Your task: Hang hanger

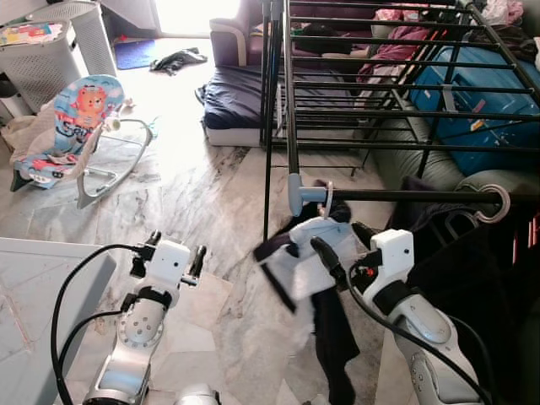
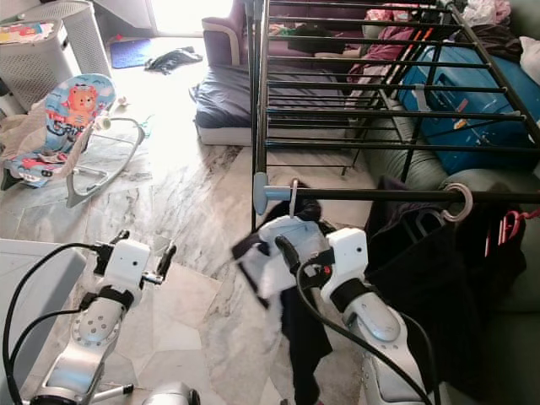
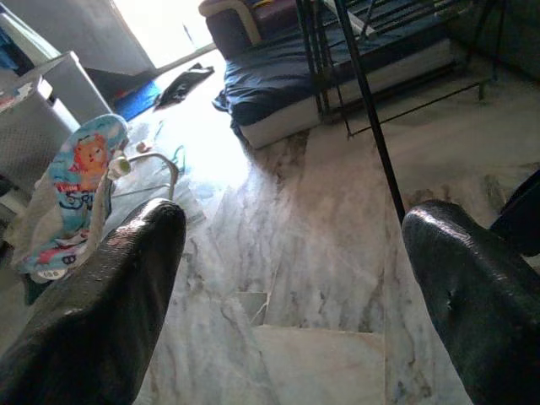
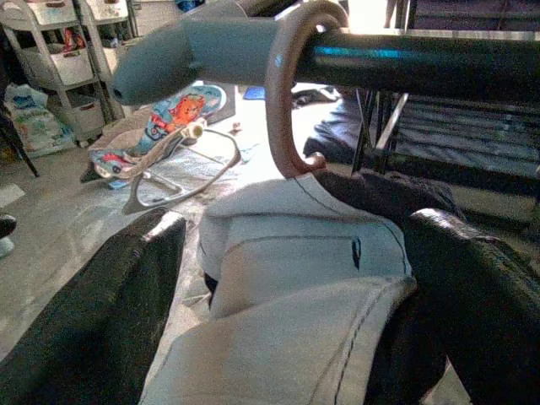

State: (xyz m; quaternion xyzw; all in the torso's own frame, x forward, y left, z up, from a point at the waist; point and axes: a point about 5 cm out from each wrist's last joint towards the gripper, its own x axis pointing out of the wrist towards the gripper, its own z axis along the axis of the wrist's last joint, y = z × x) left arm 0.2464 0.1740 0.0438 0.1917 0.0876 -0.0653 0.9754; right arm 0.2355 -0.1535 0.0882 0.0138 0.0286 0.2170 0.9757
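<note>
One hanger (image 4: 287,101) here, pinkish hook already over the dark rail (image 4: 422,63) by its grey end cap (image 1: 297,194), carrying a white and dark garment (image 1: 308,270). I'd guess it's light, stiff at the hook, floppy below, so take hold up at the shoulders. My right gripper (image 1: 337,245) sits spread either side of the cloth, not clamped. Left gripper (image 1: 173,249) hangs released over the marble floor (image 3: 321,236).

Glossy marble floor (image 1: 211,194), metal rack (image 1: 380,93)
</note>
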